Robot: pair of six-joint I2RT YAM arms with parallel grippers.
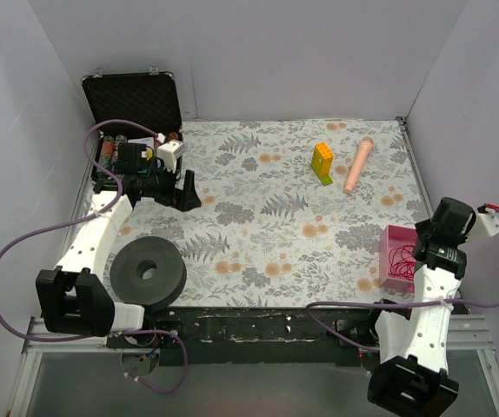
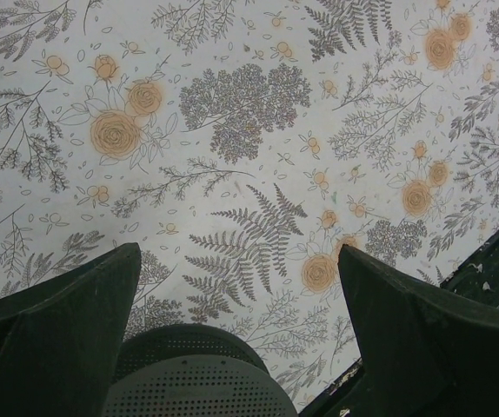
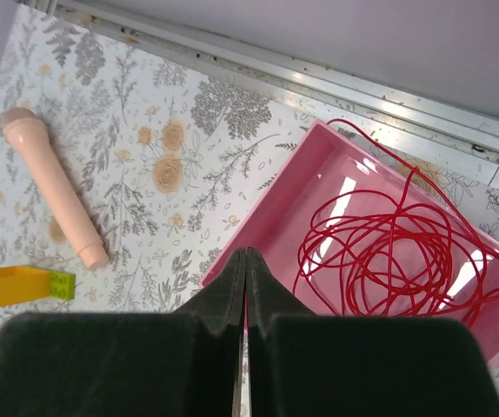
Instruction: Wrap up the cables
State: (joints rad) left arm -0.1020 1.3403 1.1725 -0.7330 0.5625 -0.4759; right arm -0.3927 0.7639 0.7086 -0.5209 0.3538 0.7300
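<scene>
The cables are a loose tangle of thin red wire [image 3: 389,252] lying in a pink tray [image 3: 267,228]. One loop rises over the tray's far rim. In the top view the wire [image 1: 402,258] and tray [image 1: 385,254] sit at the table's right near edge. My right gripper [image 3: 246,254] is shut, its fingertips pressed together well above the table by the tray's far right corner, with nothing seen between them. It shows in the top view [image 1: 423,247] over the tray's right side. My left gripper [image 2: 239,252] is open and empty above the floral tablecloth, at the far left [image 1: 189,189].
An open black case [image 1: 136,113] with small items stands at the back left. A black roll [image 1: 148,271] lies by the left arm. A yellow block on a green base [image 1: 322,162] and a peach cylinder [image 1: 357,165] lie at the back right. White walls enclose the table.
</scene>
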